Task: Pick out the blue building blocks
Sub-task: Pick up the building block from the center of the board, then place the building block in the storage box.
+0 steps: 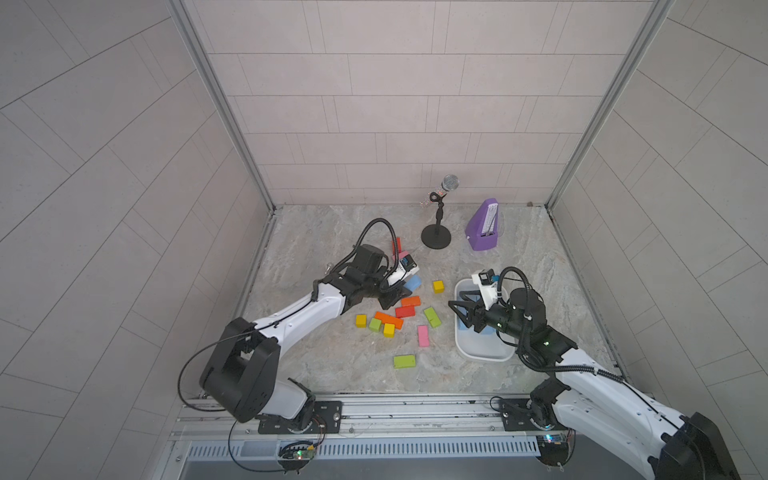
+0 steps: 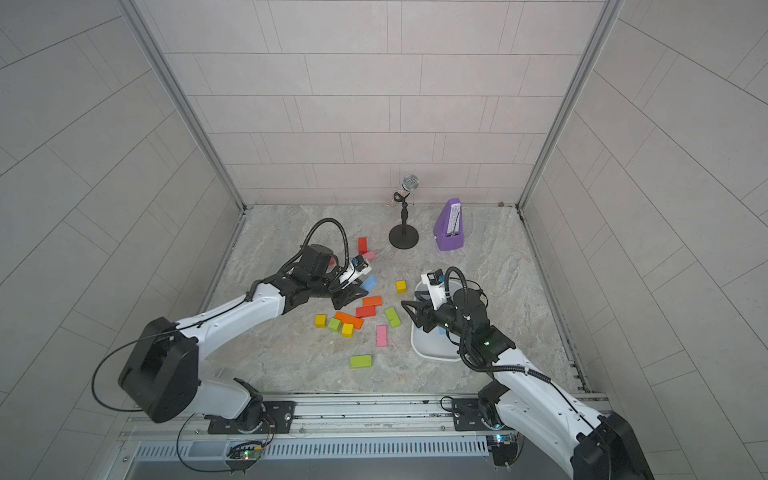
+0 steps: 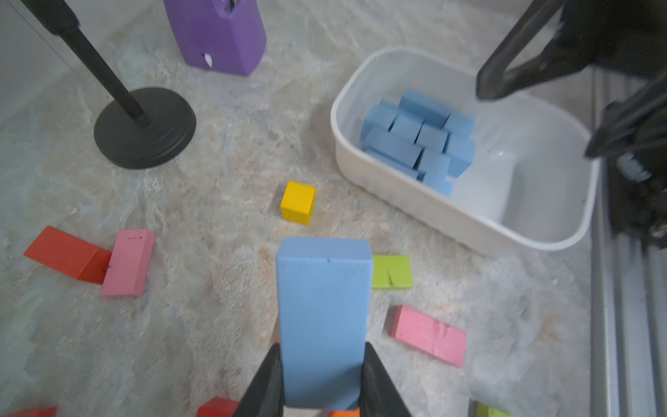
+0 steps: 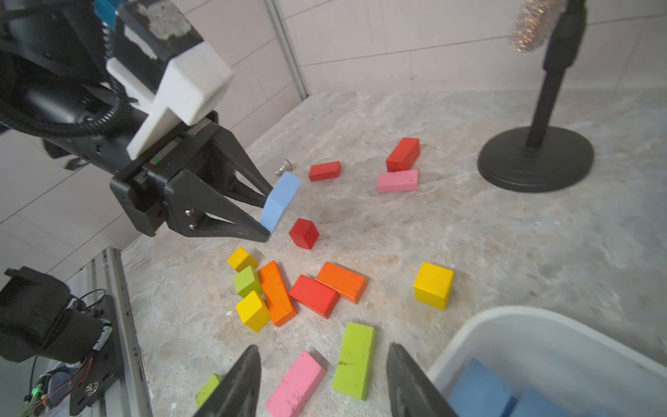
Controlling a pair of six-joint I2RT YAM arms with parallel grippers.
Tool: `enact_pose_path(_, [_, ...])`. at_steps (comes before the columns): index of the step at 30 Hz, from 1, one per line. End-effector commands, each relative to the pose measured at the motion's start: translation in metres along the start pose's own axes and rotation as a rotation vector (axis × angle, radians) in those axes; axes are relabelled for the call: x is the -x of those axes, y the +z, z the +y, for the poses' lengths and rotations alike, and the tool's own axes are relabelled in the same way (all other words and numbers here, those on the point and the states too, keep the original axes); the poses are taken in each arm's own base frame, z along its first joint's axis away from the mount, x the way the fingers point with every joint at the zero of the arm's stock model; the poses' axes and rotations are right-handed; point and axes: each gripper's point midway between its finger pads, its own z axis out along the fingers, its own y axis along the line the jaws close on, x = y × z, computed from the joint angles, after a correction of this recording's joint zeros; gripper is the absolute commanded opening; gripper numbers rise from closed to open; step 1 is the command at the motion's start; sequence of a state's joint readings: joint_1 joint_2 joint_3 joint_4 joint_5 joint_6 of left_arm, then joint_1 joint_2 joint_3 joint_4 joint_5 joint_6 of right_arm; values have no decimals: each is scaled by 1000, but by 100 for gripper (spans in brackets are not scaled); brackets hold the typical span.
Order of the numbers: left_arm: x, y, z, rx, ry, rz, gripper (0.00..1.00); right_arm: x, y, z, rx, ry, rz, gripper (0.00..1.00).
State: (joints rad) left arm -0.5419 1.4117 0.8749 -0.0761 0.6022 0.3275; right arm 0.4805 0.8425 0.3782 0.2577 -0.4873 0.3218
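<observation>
Left gripper [image 3: 321, 347] clamped on an oblong blue brick [image 3: 323, 317], held clear above scattered blocks [image 4: 276, 292], right gripper [image 4: 323, 347] parted and empty at rim of white tub [image 3: 469, 216], other blue blocks [image 3: 418, 137] piled inside, open marble between yellow cube [image 3: 297, 203] and tub.

The pale marbled tabletop [image 1: 332, 374] carries a black microphone stand [image 1: 436, 238] and a purple metronome [image 1: 484, 226] near the back wall, and a white tub [image 1: 478, 356] toward the right side. Loose blocks lie across the middle: a lone yellow cube [image 1: 438, 286], a pink brick [image 1: 423, 336], a green brick [image 1: 404, 361], and a tight cluster [image 1: 388, 319] of orange, red, yellow and green pieces.
</observation>
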Motion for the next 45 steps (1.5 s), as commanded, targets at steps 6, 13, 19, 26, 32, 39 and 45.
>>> enact_pose_path(6, [73,-49,-47,-259,-16,-600,26,56,4,55,271,-81,-164,62])
enact_pose_path(13, [70,-68,-74,-357,85,-690,26,63,2,96,421,-189,-161,64])
enact_pose_path(19, [70,-76,-85,-392,130,-712,26,65,-1,124,517,-282,-171,67])
enact_pose_path(26, [71,-82,-95,-422,173,-726,26,83,6,129,532,-280,-196,68])
enact_pose_path(32, [69,-82,-97,-431,181,-724,26,97,7,144,630,-275,-212,64])
enact_pose_path(39, [68,-80,-100,-449,176,-716,27,97,13,146,656,-273,-199,32])
enact_pose_path(45, [69,-77,-93,-416,142,-713,47,91,11,135,600,-282,-192,9])
